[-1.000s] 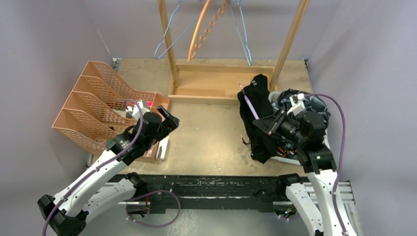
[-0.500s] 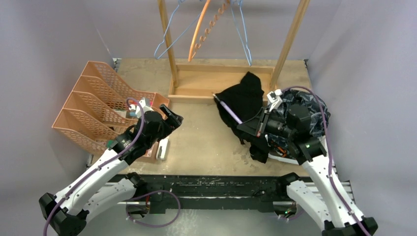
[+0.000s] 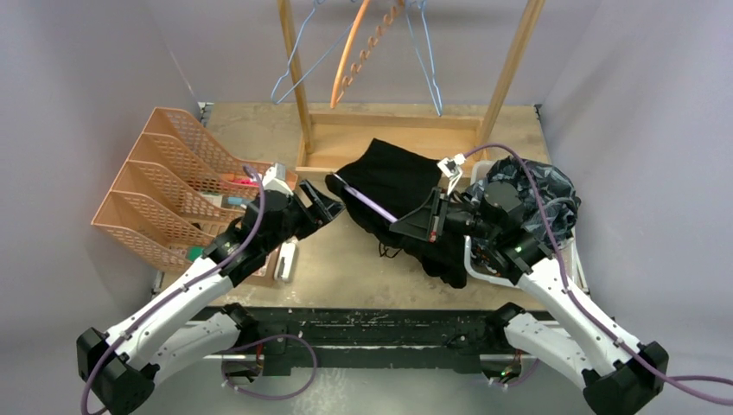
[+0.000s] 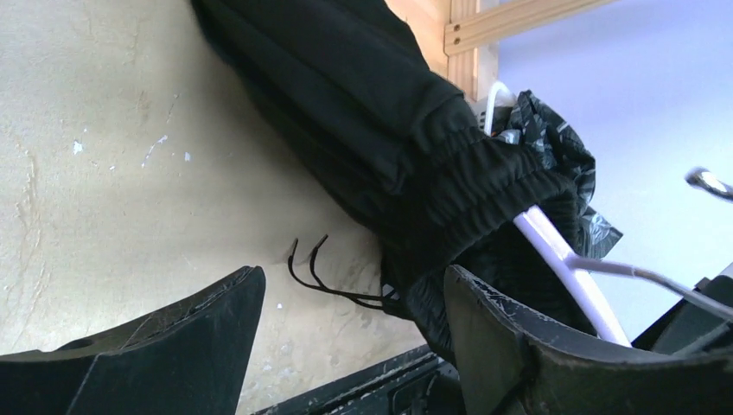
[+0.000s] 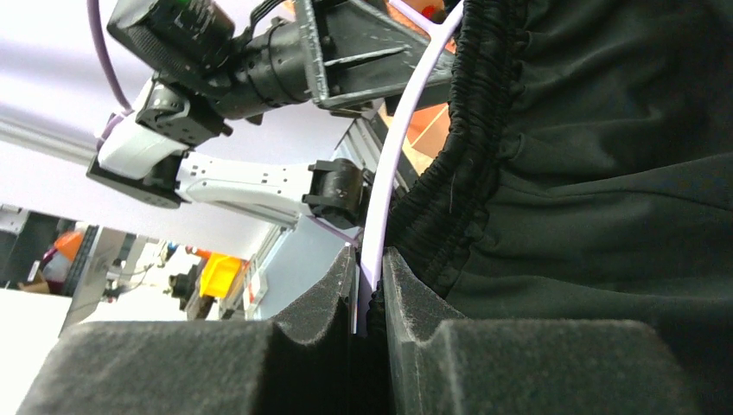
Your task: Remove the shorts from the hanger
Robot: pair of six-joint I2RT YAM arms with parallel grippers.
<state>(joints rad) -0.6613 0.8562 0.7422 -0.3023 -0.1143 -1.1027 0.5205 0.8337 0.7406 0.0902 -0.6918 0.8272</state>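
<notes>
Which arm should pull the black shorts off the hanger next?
The left arm. The left pincer is open and free, right beside the black shorts. The right pincer is busy: it is shut on the hanger.

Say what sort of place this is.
Probably a robotics lab test cell: left arm and right arm bolted to a worn table, plain grey screens around it, a wooden rack with hangers.

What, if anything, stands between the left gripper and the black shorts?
Nothing visible: only bare table separates the open left gripper from the black shorts, draped on the lilac hanger pinched by the right gripper.
</notes>
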